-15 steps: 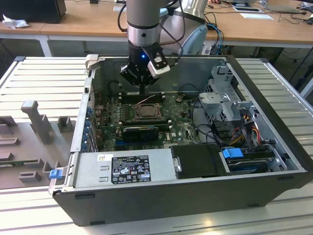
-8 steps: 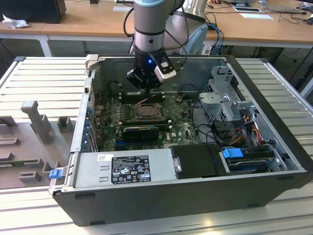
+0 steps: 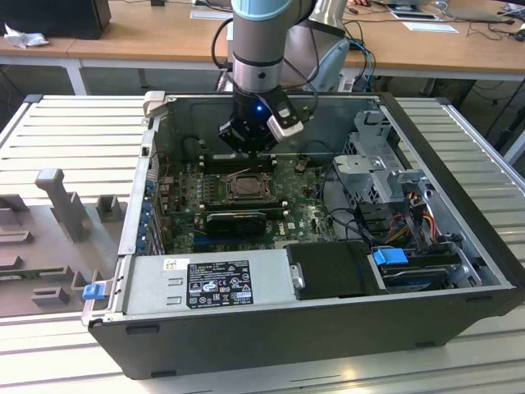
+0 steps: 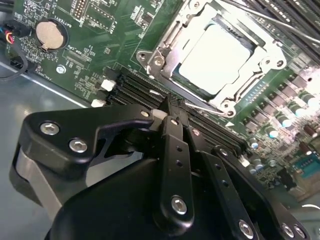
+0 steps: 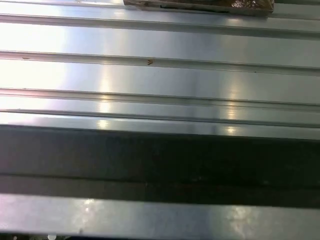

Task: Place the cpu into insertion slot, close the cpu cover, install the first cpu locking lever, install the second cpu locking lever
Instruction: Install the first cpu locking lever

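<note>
Fingers [image 4: 172,117] of the gripper [image 4: 170,112] look pressed together at the tips with nothing between them, empty, in the second wrist view. They point at the near edge of the insertion slot [image 4: 220,55], tips just beside the thin wire locking lever [image 4: 207,106] that runs along that edge. The cpu [image 4: 215,52] already lies flat in the slot, pale face up, and the cpu cover [image 4: 167,47] frame sits around it. The slot lies straight ahead of the fingertips, across the black memory slots [image 4: 130,90]. In the exterior view the gripper [image 3: 246,148] hangs over the motherboard [image 3: 308,215] toward the case's [image 3: 312,328] back wall, the slot [image 3: 244,187] just below it.
</note>
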`<state>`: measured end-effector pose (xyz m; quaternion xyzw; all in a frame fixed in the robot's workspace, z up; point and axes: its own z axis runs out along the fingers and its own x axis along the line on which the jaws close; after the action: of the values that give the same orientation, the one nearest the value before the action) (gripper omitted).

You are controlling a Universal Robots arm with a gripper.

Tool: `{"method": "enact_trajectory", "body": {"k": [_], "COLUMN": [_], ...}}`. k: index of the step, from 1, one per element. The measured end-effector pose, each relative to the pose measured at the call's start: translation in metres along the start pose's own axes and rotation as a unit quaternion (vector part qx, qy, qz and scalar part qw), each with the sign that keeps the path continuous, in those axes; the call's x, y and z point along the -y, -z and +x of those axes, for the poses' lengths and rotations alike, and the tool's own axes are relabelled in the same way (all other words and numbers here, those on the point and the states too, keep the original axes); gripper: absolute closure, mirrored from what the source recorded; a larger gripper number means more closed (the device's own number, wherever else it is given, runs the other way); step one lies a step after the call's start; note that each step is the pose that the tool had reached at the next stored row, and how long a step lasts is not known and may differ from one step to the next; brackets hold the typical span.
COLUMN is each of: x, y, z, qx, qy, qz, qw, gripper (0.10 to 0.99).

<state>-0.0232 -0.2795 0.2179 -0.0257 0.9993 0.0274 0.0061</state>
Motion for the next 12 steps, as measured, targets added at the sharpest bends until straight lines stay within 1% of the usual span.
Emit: {"method": "enact_trajectory", "body": {"k": [2,6,12], "x": [-0.0008,-0.0010,-0.0007], "y": [-0.0029,-0.0068,-0.0092], "z": [-0.0017,-0.0026,-0.0046], "qx": [-0.0003,-0.0007,-0.0007], "qy": [0.006,0.012,0.013], "qz": [-0.0002,-0.0003,-0.0004], "qw": [1.0000,0.9999,0.9999], "gripper": [0.980,0.980,0.980]}}
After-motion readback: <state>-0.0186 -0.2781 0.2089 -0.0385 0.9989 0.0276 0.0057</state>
